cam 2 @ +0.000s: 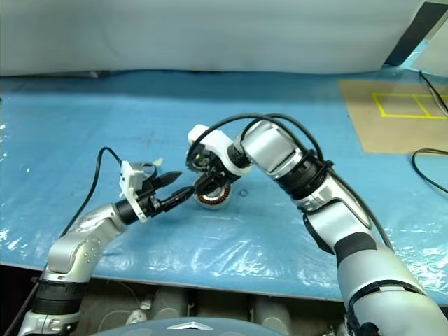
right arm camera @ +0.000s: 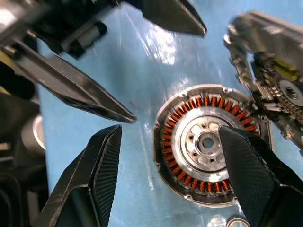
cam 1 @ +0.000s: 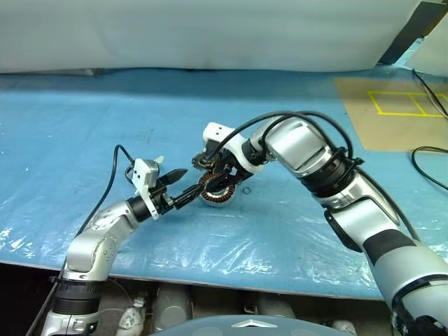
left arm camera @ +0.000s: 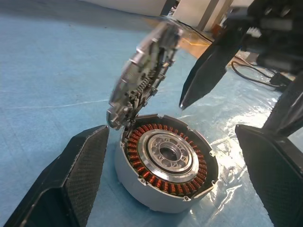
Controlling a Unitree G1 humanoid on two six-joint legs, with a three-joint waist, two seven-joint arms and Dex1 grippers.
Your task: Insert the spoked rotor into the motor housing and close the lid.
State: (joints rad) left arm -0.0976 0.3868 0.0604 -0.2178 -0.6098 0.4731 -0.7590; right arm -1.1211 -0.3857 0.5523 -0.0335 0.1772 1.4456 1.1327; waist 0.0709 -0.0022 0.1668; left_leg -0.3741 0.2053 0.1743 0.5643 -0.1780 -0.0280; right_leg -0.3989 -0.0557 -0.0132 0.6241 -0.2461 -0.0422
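The motor housing (cam 1: 215, 194) lies flat on the blue table, its copper windings and silver hub (left arm camera: 166, 153) facing up. At its rim the lid (left arm camera: 142, 71), a silver disc with gears on its inner face, stands tilted up. My left gripper (cam 1: 190, 180) reaches in level from the left and is open, with the housing just ahead between its fingers (left arm camera: 71, 179). Directly above the housing my right gripper (right arm camera: 170, 128) points down, open and holding nothing, beside the lid (right arm camera: 270, 71). The spoked rotor is out of view.
A small metal ring (cam 1: 246, 190) lies on the blue sheet (cam 1: 105, 126) just right of the housing. Cardboard with yellow tape lines (cam 1: 392, 112) and a black cable (cam 1: 427, 164) sit at the back right. A white backdrop (cam 1: 210, 35) closes the far side.
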